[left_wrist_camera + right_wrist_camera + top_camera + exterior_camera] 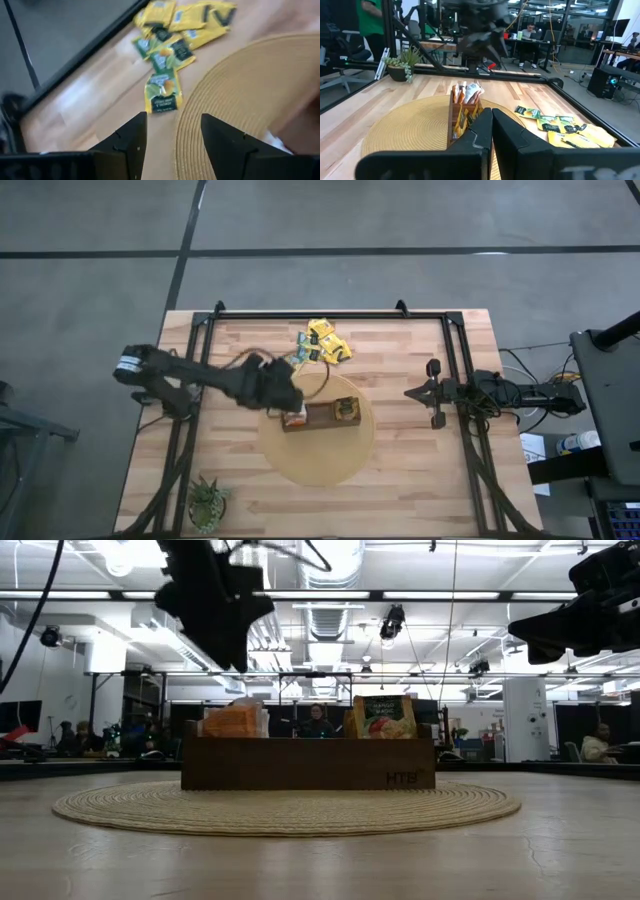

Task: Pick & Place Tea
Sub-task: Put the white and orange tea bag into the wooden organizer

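Note:
Loose tea sachets [326, 344], yellow and green, lie flat in a heap on the wood at the far side of the table. They also show in the left wrist view [162, 92] and the right wrist view [560, 127]. A long brown box [322, 416] stands on a round woven mat [330, 455], with orange sachets [235, 721] upright at one end and a green sachet [383, 717] at the other. My left gripper [291, 397] hangs open above the mat's left edge, near the box's left end, nothing between its fingers [131, 137]. My right gripper [413, 392] waits shut at the right.
A small potted plant [207, 502] stands at the table's near left corner. A black frame rail [330, 314] runs along the far edge, just behind the loose sachets. Bare wood lies to the right of the mat [420, 460].

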`<state>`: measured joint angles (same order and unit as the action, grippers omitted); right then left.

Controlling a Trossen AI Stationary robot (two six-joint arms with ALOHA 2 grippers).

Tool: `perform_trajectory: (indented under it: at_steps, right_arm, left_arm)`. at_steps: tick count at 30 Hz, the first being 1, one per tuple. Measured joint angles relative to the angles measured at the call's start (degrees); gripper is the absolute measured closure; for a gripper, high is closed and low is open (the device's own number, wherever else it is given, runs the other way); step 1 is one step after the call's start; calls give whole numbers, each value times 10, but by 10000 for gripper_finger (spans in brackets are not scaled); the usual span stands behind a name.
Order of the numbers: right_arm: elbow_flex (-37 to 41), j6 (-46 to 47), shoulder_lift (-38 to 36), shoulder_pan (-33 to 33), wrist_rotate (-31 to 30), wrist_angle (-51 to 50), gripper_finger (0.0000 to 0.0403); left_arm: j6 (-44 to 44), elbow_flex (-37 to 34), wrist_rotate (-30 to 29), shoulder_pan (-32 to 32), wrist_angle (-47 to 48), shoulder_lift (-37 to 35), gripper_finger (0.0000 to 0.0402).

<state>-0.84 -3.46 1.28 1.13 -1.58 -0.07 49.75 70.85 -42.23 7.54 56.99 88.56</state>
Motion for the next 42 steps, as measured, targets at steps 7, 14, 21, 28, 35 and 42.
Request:
perform_trajectory:
  at_steps: [7, 14, 21, 28, 35, 42]
  right_arm:
    - [0, 0, 0, 0, 0, 0, 394]
    - [0, 0, 0, 0, 0, 0, 394]
    - [0, 0, 0, 0, 0, 0, 394]
    - [0, 0, 0, 0, 0, 0, 394]
    - [0, 0, 0, 0, 0, 0, 394]
    - [0, 0, 0, 0, 0, 0, 394]
  left_arm:
    - [-28, -2, 50, -93, -51, 12, 221]
    - [-49, -49, 89, -157, -119, 17, 221]
    - [-51, -151, 201, -210, -254, 15, 221]
    - [-46, -205, 277, -259, -325, 15, 221]
    - [-47, -222, 278, -296, -346, 15, 221]
    - [-49, -234, 320, -307, -394, 31, 221]
